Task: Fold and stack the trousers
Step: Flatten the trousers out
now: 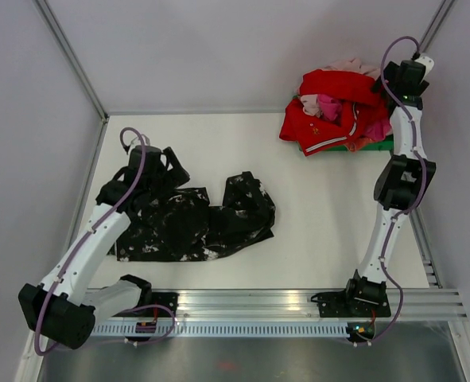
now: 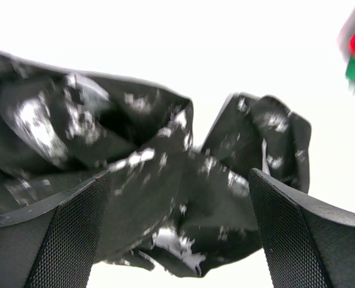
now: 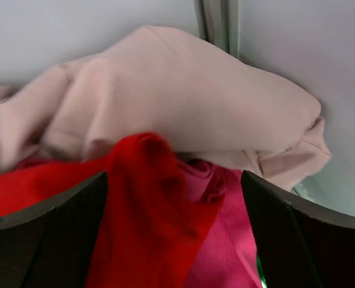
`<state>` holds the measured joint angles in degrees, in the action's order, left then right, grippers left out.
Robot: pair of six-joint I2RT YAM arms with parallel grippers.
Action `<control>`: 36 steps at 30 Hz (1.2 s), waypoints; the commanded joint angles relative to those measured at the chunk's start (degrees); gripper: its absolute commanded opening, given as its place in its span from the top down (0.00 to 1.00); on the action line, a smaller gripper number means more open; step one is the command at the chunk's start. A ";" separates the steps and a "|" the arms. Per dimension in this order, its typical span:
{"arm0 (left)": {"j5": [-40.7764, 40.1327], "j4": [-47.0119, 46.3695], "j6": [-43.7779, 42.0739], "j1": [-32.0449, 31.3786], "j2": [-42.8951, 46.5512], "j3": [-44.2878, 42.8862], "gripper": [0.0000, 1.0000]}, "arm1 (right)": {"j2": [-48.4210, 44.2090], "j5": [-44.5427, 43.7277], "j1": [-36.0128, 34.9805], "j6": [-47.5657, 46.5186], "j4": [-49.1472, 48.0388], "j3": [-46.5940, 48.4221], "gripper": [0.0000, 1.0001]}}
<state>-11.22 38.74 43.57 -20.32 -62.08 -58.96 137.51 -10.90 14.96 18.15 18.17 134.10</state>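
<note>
Trousers (image 1: 191, 223) lie bunched; we should close our spread left gripper (image 2: 178, 175) on their eleven-o'clock edge; right gripper (image 3: 173, 177) likewise spread.

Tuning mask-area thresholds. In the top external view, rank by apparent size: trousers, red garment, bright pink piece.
1. trousers: largest, spread out crumpled.
2. red garment: clearly smaller, bunched up.
3. bright pink piece: smallest as seen, though it is mostly buried under the red, so its real size is unclear.
</note>
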 commanded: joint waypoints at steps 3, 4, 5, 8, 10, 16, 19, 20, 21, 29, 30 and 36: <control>-6.18 3.88 -8.05 0.28 -2.42 -11.61 0.00 | -18.14 6.14 -1.25 -4.09 3.44 2.22 0.02; -6.00 4.58 -8.41 0.36 -2.43 -12.92 0.00 | -22.33 6.85 -1.25 -4.18 3.80 1.87 0.02; -5.92 4.76 -9.02 0.36 -2.34 -13.28 0.00 | -24.64 7.55 -1.34 -4.26 3.71 1.25 0.02; -9.32 5.98 -9.21 0.36 -0.94 -13.03 0.00 | -34.30 8.35 -2.56 -4.53 0.03 -5.85 0.02; -15.45 8.61 -7.98 0.63 0.47 -13.02 0.00 | -42.12 11.67 -4.93 -4.62 -0.60 -10.41 0.02; -15.24 12.23 -2.01 1.95 5.82 -8.73 0.00 | -56.10 19.24 -14.59 -3.74 2.58 -29.99 0.02; -13.13 13.46 0.19 2.21 8.37 -5.47 0.00 | -65.42 20.38 -23.38 2.92 -2.86 -49.02 0.02; -12.77 14.16 0.89 2.21 8.82 -4.86 0.00 | -67.27 20.74 -27.31 4.42 -3.75 -53.03 0.02; -12.34 15.56 1.16 2.30 9.17 -3.63 0.00 | -69.64 20.39 -29.62 5.48 -4.02 -59.51 0.02; -9.89 15.94 2.31 2.39 12.42 7.60 0.00 | -67.65 8.19 -52.91 8.39 -0.23 -78.71 0.03; -8.83 15.40 3.00 2.30 12.25 8.76 0.00 | -67.38 7.65 -53.54 8.74 -3.20 -81.69 0.03; -1.79 6.54 6.52 2.39 9.88 17.82 0.00 | -61.94 6.94 -53.81 12.08 -13.59 -86.12 0.02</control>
<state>-17.85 51.53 46.59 -18.33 -51.57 -43.70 72.97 -1.19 -39.07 27.27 14.57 47.79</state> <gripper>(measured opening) 0.993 0.979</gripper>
